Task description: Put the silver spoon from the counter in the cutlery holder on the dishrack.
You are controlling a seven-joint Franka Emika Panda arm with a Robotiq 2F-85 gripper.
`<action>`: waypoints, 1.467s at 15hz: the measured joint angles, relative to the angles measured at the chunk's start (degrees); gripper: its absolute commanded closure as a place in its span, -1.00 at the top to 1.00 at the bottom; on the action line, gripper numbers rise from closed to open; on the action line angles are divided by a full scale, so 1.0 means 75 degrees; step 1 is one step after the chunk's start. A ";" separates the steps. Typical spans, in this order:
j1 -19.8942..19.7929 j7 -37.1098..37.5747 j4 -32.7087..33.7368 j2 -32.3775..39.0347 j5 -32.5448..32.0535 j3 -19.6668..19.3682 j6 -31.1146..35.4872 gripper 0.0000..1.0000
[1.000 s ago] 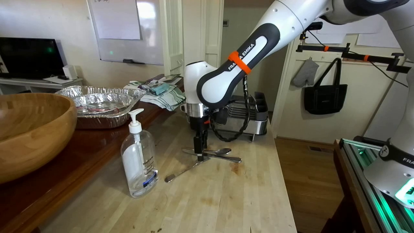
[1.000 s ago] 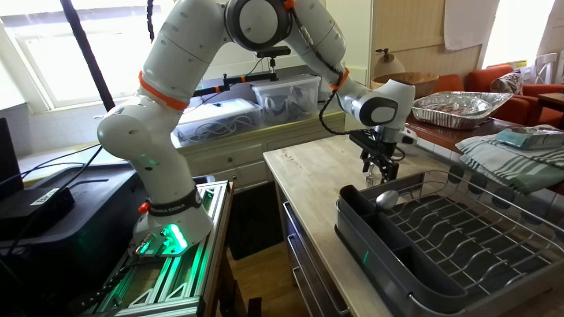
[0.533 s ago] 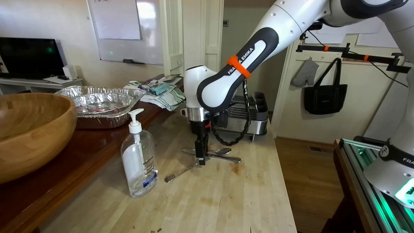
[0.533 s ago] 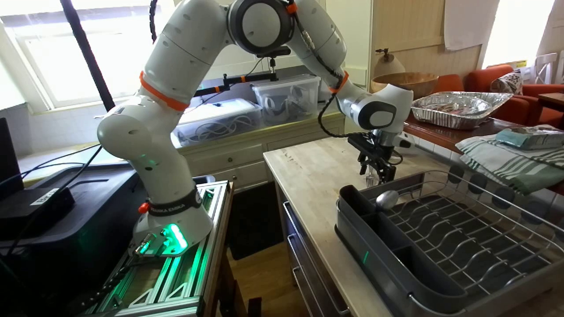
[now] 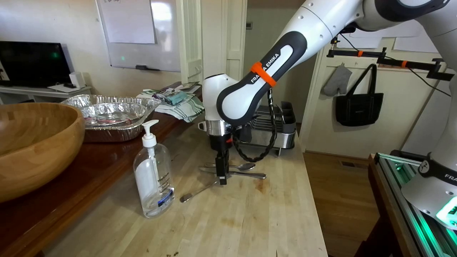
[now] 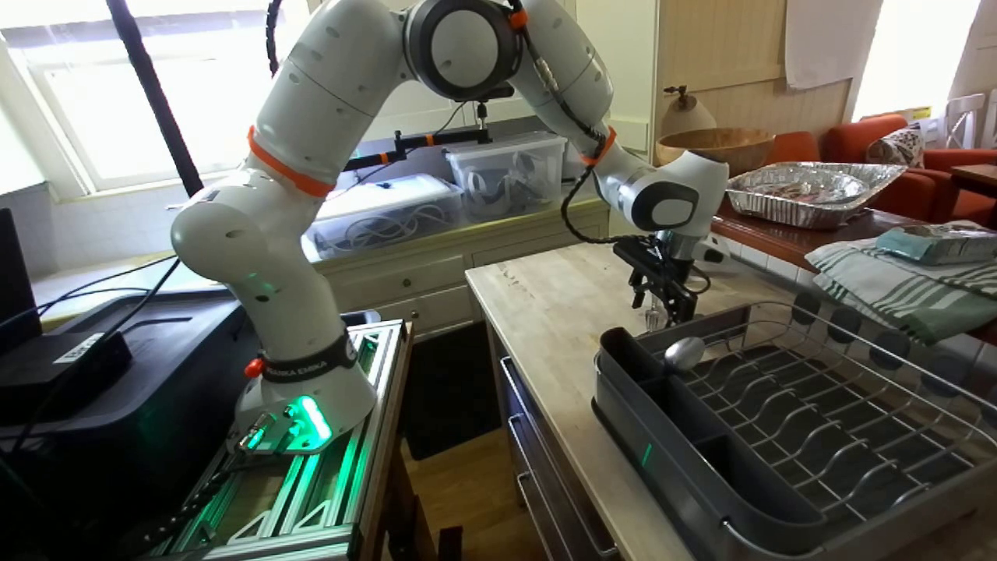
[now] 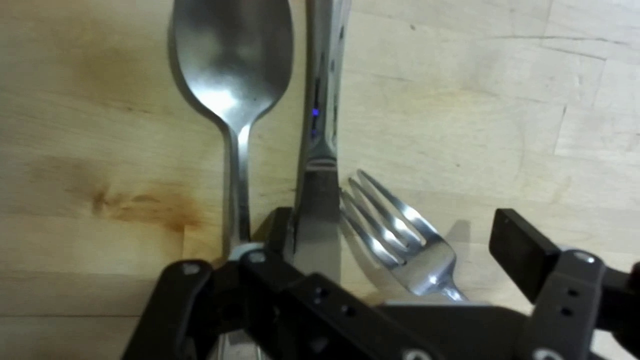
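The silver spoon lies on the wooden counter [image 5: 264, 221]. Its bowl shows in an exterior view [image 5: 246, 166] and large in the wrist view [image 7: 232, 55]. A knife [image 7: 320, 210] lies alongside it, and a fork [image 7: 425, 260] lies at an angle with its tines by the knife. My gripper [image 7: 402, 237] is open, low at the counter. One finger stands between the spoon's handle and the knife; knife and fork lie between the fingers, the spoon outside. The gripper shows in both exterior views [image 5: 222, 178] [image 6: 662, 304]. The dark grey cutlery holder [image 6: 646, 460] is at one end of the dishrack [image 6: 826, 389].
Another spoon [image 6: 685, 354] sticks up at the cutlery holder, its handle hidden. A clear soap bottle [image 5: 153, 185] stands on the counter near the cutlery. A wooden bowl [image 5: 39, 142], foil trays [image 5: 110, 114] and towels [image 5: 185, 109] sit on the raised ledge alongside.
My gripper has come down a little and slightly toward the camera in an exterior view. The knife's blade end and the fork's handle end have shifted slightly; the spoon stays in place.
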 measured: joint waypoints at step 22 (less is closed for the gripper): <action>-0.0049 0.0419 -0.0349 -0.0660 0.0249 -0.0249 0.0423 1.00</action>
